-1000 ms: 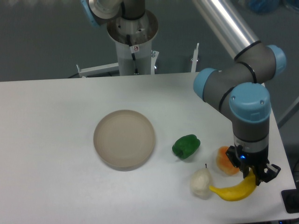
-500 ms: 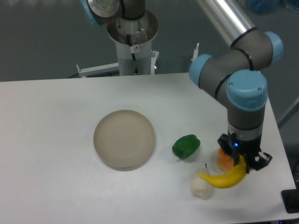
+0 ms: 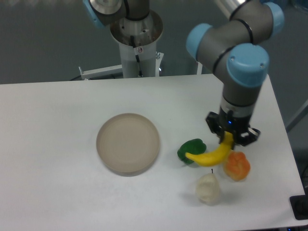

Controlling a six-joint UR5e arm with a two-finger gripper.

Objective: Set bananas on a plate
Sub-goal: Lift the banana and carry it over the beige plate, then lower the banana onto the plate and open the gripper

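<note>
The bananas [image 3: 208, 156] are 1 smooth, bright yellow, curved fruit, pinched at its right end between the dark fingers [image 3: 214, 124] of the gripper [image 3: 232, 136] and hanging above the bench [image 3: 57, 144], near its right edge. Its free end passes in front of a glossy green pepper [image 3: 190, 147], hiding part of it. Just right of the banana sits a lumpy orange fruit [image 3: 237, 165], and below it a whitish, matte pear [image 3: 208, 188] with a thin dark stem, both toward the front right corner of the bench. The fingertips are partly hidden by the banana and hard to make out. The plate [image 3: 128, 143] is round, shallow, beige-tan with a low rim, and lies bare near the middle of the plain white bench, well apart from the banana. The arm's grey tubes and pale blue joint caps are cut off at the top edge.
</note>
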